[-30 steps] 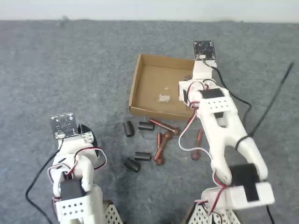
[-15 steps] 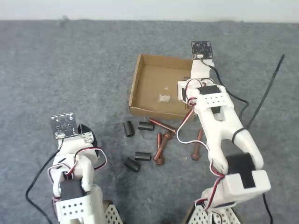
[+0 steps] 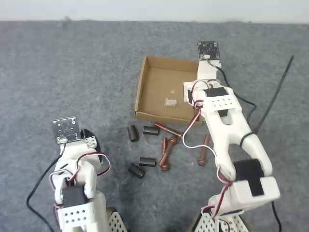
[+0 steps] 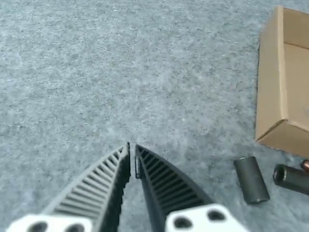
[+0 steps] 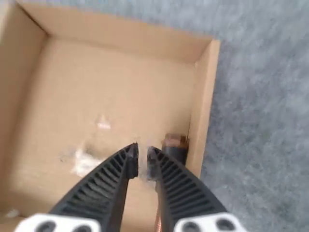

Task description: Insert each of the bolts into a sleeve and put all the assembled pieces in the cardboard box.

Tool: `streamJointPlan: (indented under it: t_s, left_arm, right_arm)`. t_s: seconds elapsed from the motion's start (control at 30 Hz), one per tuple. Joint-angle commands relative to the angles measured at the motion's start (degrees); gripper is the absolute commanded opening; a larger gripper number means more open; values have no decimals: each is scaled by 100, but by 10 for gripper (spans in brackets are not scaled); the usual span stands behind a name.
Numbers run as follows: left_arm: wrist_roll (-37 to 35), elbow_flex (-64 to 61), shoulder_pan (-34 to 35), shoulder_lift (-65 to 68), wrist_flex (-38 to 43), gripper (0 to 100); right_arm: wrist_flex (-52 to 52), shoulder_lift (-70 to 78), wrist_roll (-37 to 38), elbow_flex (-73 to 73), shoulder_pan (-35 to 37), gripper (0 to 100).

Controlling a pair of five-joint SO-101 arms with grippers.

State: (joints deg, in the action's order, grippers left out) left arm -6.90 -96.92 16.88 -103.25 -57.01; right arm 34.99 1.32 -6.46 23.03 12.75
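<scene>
The cardboard box (image 3: 140, 87) lies open at mid-table. My right gripper (image 5: 142, 151) hangs over its floor near the right wall (image 5: 205, 96), fingers shut with nothing between them. One assembled piece (image 5: 174, 146), a copper bolt in a black sleeve, lies on the box floor against that wall, partly under a finger. In front of the box lie several black sleeves (image 3: 133, 133) (image 3: 147, 162) and several loose copper bolts (image 3: 168, 130) (image 3: 203, 150). My left gripper (image 4: 132, 147) is shut and empty over bare carpet, well short of the nearest sleeve (image 4: 251, 180).
Grey carpet covers the whole table. The right arm (image 3: 217, 111) stretches over the box's near right corner, with red and white wires looping beside it. A black cable (image 3: 275, 96) trails off to the right. The left arm (image 3: 72, 159) stands folded at the lower left.
The right arm has barely moved and is still over the box's right side. The left arm and the loose bolts and sleeves have stayed put.
</scene>
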Motion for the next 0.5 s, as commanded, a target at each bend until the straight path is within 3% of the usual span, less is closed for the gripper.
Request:
streamJointPlan:
  t_s: [0.0, 0.23, 0.47]
  left_arm:
    - [62, 40, 9, -97, 88, 11]
    - [62, 40, 18, -97, 88, 11]
    - [62, 40, 44, -97, 79, 11]
  right_arm:
    - [277, -936, -44, -176, -13, 6]
    - [2378, -2070, -9, -176, 813, 6]
    - [3336, -2308, 0, -176, 1684, 6]
